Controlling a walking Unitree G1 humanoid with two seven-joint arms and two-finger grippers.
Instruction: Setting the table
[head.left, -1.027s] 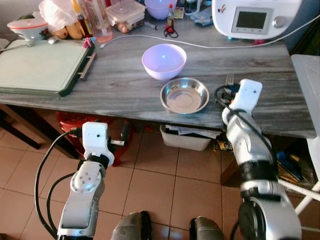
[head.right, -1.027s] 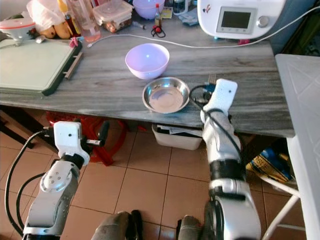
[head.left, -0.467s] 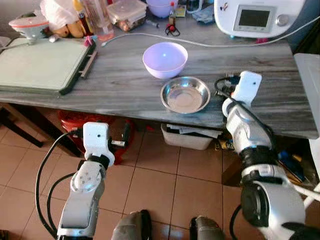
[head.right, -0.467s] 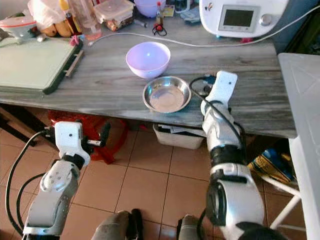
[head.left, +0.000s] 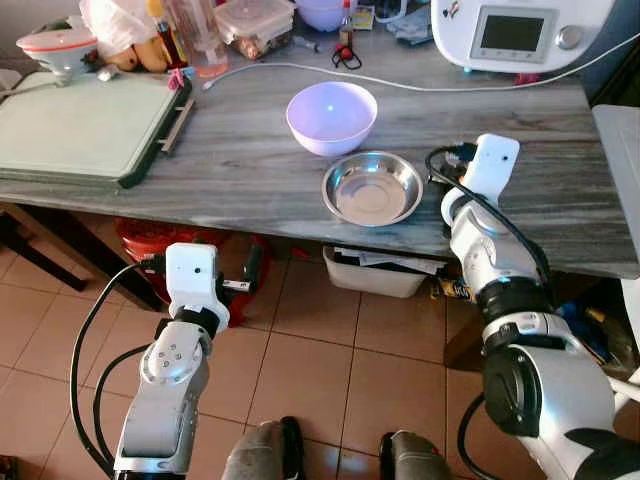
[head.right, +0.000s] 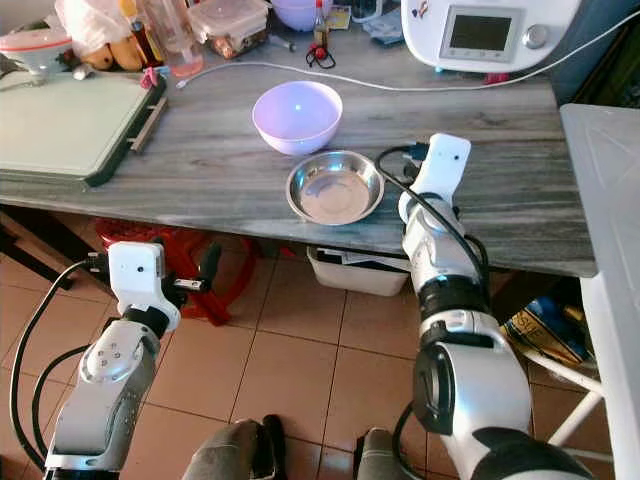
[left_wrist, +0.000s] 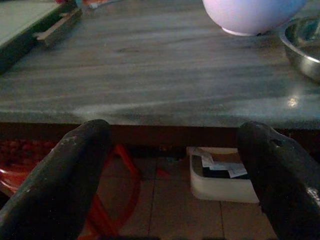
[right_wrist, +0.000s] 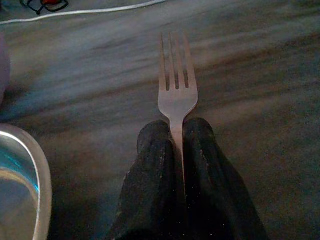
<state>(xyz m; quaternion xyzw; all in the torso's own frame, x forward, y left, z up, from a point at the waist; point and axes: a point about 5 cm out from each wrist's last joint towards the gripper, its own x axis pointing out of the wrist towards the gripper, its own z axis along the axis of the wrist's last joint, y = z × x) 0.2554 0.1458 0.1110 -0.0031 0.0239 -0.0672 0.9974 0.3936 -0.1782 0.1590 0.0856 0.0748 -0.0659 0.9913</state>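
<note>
Forward went right gripper (right_wrist: 173, 131), clamping one fork (right_wrist: 176, 82).

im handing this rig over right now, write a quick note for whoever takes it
Right tool: shut on the fork, over the table just right of the steel bowl.
Left tool: open, holding nothing, in front of the table's front edge.
Purple bowl stands behind the steel bowl; I cannot tell whether they touch.
Done: both bowls on the table, fork in grip.
Left: lay the fork down beside the steel bowl and release it.
</note>
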